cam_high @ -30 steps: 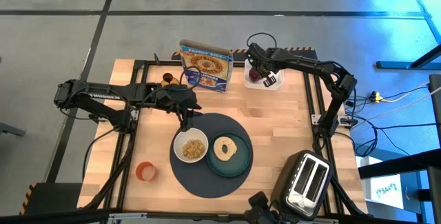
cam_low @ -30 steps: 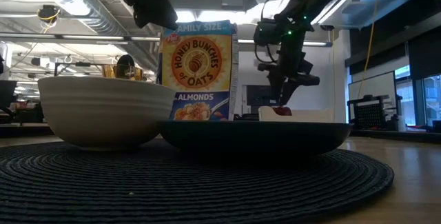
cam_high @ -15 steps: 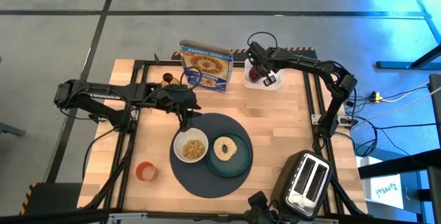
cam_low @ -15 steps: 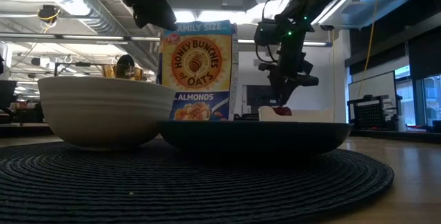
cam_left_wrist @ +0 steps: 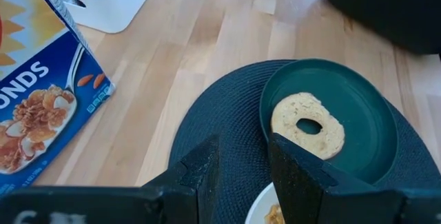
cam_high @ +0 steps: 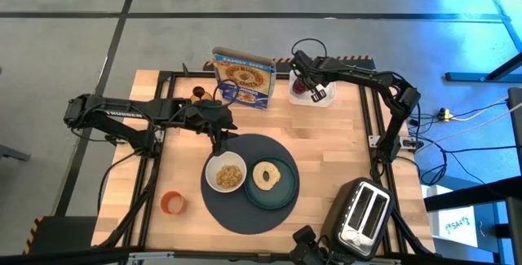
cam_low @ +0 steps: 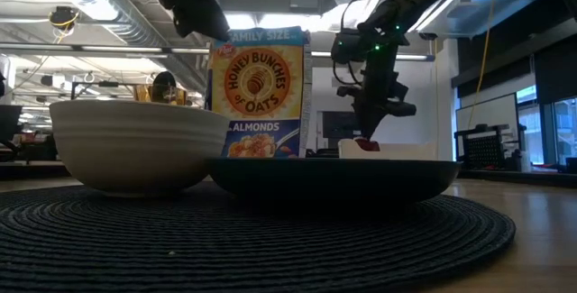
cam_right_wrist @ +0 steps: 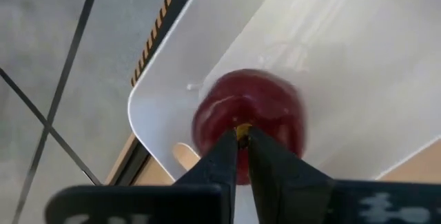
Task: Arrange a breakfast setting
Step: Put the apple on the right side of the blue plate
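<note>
Only wrist-side: claw (cam_right_wrist: pixel 241 156) on fruit (cam_right_wrist: pixel 249 117) stem.

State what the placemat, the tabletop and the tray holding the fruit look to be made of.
Placemat: apparently woven cord, matte dark grey, with concentric ribs. Tabletop: pale wood, with visible plank seams. Tray: likely plastic, smooth glossy white.

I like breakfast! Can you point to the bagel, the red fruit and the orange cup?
bagel (cam_left_wrist: pixel 307 124): left wrist view, on its crust.
red fruit (cam_right_wrist: pixel 262 110): right wrist view, on its skin.
orange cup (cam_high: pixel 171 203): high view, on its rim.
</note>
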